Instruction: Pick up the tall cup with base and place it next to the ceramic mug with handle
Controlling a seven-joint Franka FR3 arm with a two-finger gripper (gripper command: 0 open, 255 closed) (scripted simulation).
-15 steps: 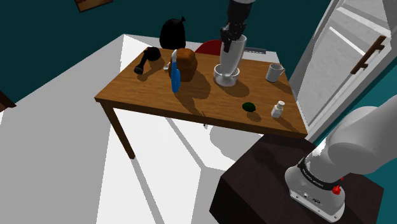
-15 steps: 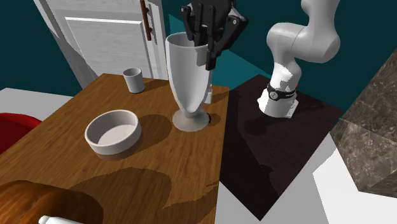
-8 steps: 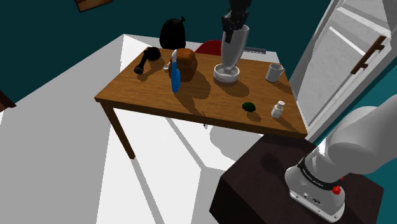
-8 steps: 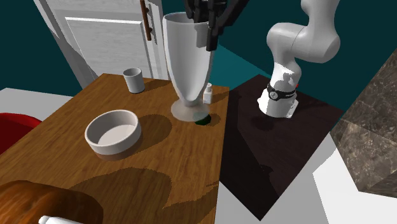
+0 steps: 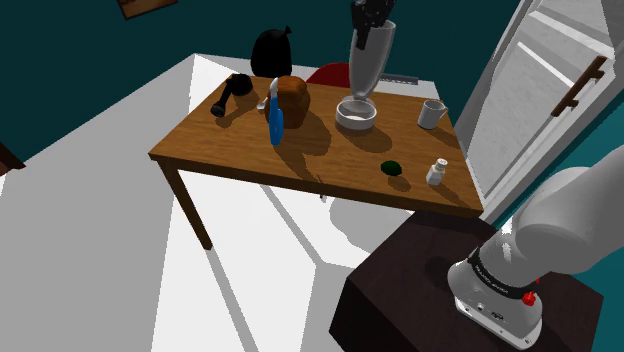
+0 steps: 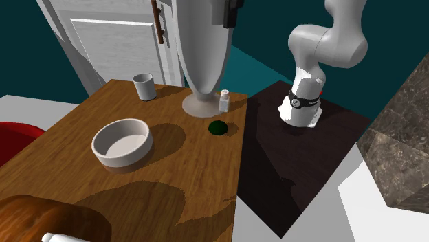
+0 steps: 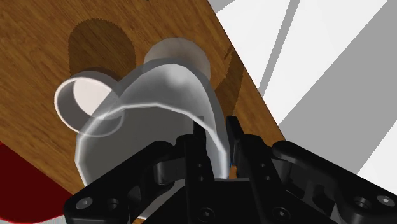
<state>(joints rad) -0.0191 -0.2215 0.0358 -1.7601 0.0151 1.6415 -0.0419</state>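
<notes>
2 fingers [image 7: 233,128] tight astride the tall cup [image 7: 159,95] rim, well above table [image 5: 300,160]

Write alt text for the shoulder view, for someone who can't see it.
A black gripper holds a tall grey cup by its rim above a wooden table. Near its base sits a grey bowl, with a pale mug toward the view's right; a brown loaf and blue bottle stand to the left.

Home rm: wood table [image 5: 230,150] w/ bread [image 5: 292,98], bowl [image 5: 357,114], mug [image 5: 432,114].
</notes>
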